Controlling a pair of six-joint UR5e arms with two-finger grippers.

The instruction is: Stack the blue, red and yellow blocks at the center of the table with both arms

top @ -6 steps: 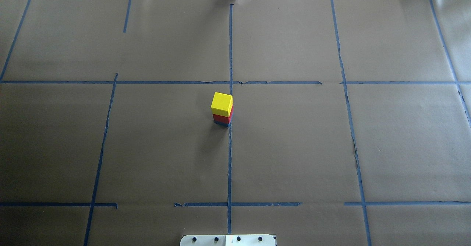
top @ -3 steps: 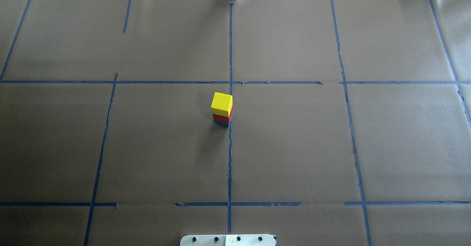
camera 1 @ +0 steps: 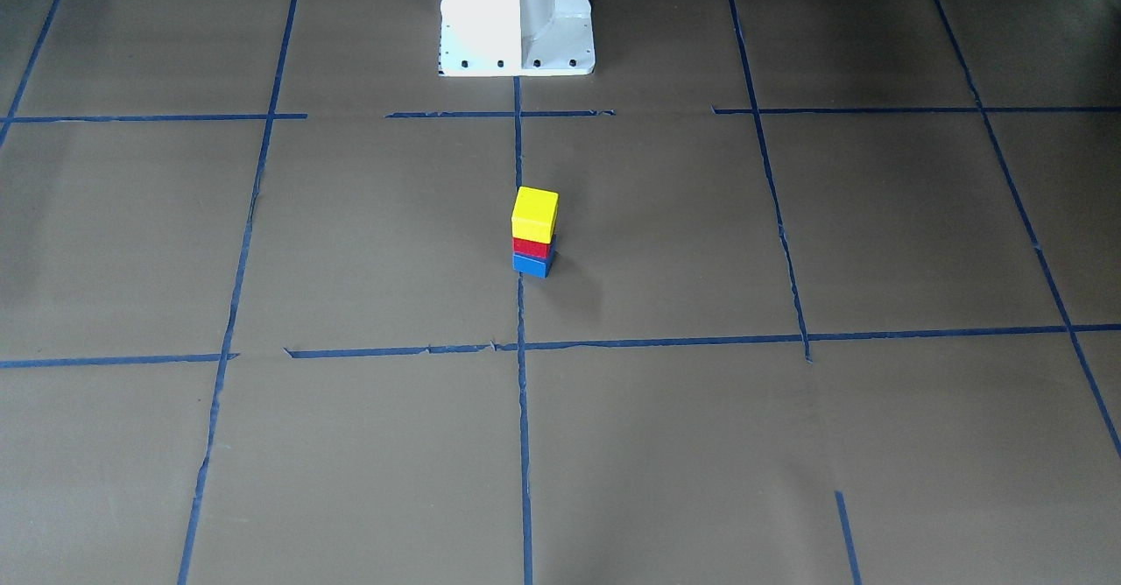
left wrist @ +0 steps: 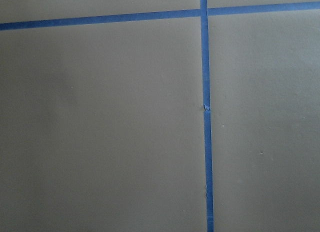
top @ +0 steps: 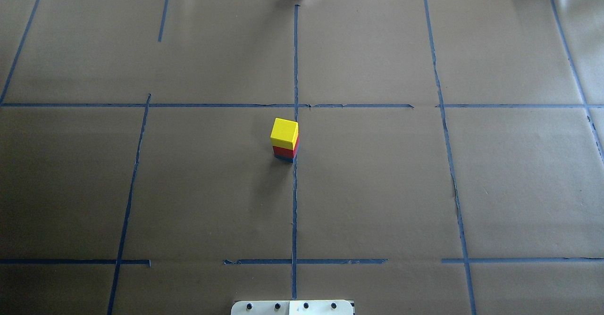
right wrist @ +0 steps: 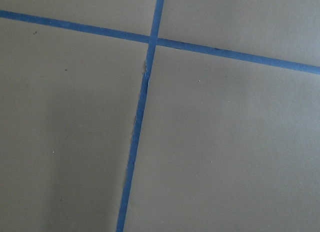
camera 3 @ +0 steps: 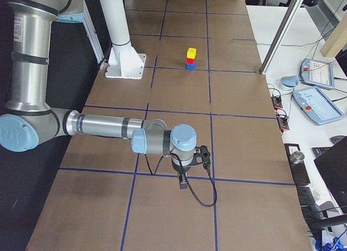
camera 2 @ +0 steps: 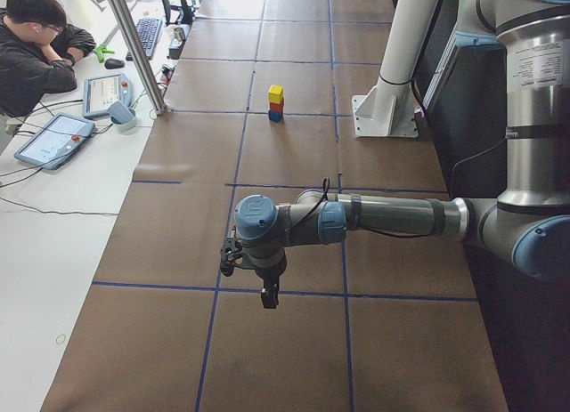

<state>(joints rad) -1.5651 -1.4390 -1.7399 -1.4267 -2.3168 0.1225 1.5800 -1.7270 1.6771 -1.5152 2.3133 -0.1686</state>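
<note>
A stack stands at the table's center: a yellow block [top: 284, 133] on a red block [top: 284, 153] on a blue block [top: 283, 159]. It also shows in the front view, yellow [camera 1: 534, 214], red [camera 1: 532, 247], blue [camera 1: 532, 264], and small in both side views [camera 2: 276, 102] [camera 3: 191, 58]. My left gripper [camera 2: 267, 296] shows only in the left side view, far from the stack, well above the table. My right gripper [camera 3: 183, 181] shows only in the right side view, also far from the stack. I cannot tell whether either is open or shut. Both wrist views show only paper and tape.
Brown paper with blue tape lines [top: 295, 202] covers the table. The white robot base [camera 1: 517, 16] stands at the near edge. An operator [camera 2: 36, 47] sits beyond the far edge with tablets [camera 2: 53, 138]. A metal post [camera 2: 138, 47] stands at that edge.
</note>
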